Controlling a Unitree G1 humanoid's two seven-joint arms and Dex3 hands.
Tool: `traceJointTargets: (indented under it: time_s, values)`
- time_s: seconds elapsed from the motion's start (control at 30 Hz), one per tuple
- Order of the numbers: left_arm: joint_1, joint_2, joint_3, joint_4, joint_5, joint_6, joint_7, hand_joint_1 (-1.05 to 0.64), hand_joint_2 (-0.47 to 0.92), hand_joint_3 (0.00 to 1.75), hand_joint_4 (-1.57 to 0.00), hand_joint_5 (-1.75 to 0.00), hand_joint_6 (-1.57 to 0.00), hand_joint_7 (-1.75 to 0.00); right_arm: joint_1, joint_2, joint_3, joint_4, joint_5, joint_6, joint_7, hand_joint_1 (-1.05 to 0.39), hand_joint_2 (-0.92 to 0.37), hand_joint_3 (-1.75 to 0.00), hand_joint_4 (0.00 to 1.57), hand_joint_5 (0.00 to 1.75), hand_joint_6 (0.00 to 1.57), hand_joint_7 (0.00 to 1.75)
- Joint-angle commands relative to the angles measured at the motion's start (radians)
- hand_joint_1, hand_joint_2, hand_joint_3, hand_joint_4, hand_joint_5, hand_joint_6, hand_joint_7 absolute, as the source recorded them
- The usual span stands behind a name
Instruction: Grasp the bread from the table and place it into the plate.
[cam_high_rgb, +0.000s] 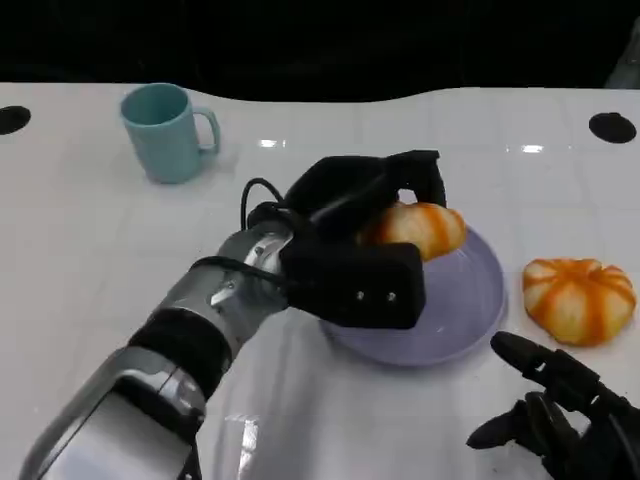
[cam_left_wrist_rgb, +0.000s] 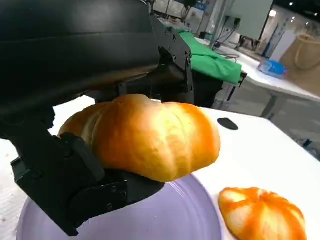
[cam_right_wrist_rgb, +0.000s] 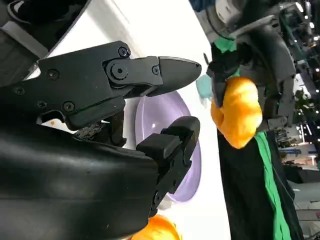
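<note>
black fingers (cam_left_wrist_rgb: 60, 175) of the left hand (cam_high_rgb: 360, 240) are clamped around a bread roll (cam_high_rgb: 420, 228), holding it above the purple plate (cam_high_rgb: 470, 300), over the plate's far side. in the left wrist view the roll (cam_left_wrist_rgb: 150, 135) sits between the fingers below and the dark shell above, clear of the plate's surface (cam_left_wrist_rgb: 165, 215); in the right wrist view the same roll (cam_right_wrist_rgb: 237, 112) hangs in that hand's grasp beyond the plate (cam_right_wrist_rgb: 160, 120). the roll is golden with orange-brown ridges.

a second bread roll (cam_high_rgb: 580, 298) lies on the white table (cam_high_rgb: 90, 230) just beside the plate, on the robot's right side, not touching the rim as far as the head view shows. the left wrist view shows it (cam_left_wrist_rgb: 262, 212) next to the plate's edge.

the right hand (cam_high_rgb: 570, 420) rests low at the near right of the table, near the second roll but apart from it, its fingers (cam_right_wrist_rgb: 150, 75) spread and holding nothing.

a teal mug (cam_high_rgb: 168, 132) stands upright on the far left part of the table, handle turned toward the plate side, well apart from everything else. two dark round holes (cam_high_rgb: 612, 127) mark the table's far edge corners.
</note>
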Motion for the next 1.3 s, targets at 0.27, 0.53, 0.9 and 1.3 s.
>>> traceJointTargets:
  time_s: [0.27,0.53,0.9,1.3]
  values:
    - [-0.052,-0.019,-0.018,0.082,0.013,0.032,-0.045,-0.16,0.62,0.95,-0.82,-1.75,-0.75,-1.30,0.010,-0.012,-0.001,-0.015,0.009,0.000,-0.005,-0.75,-0.92,-0.34,0.72,1.15,0.97,0.29]
    - [-0.087,0.004,-0.065,0.104,0.050,0.101,-0.175,-0.52,0.92,0.18,-0.35,-0.19,-0.43,-0.01,0.008,-0.010,-0.001,-0.015,0.022,0.004,0.005,-0.74,-0.92,-0.33,0.71,1.14,0.96,0.29]
    - [-0.064,0.078,-0.007,-0.009,-0.025,0.097,-0.308,-0.69,0.92,0.37,-0.30,-0.13,-0.40,0.00,0.004,-0.013,-0.005,-0.009,0.022,0.004,0.008,-0.74,-0.92,-0.34,0.71,1.13,0.96,0.29]
    - [0.103,0.166,0.152,-0.275,-0.279,0.106,-0.521,-0.64,0.92,0.39,-0.31,-0.14,-0.40,-0.01,0.008,-0.015,-0.004,-0.013,0.017,0.000,0.005,-0.74,-0.92,-0.34,0.71,1.12,0.95,0.29]
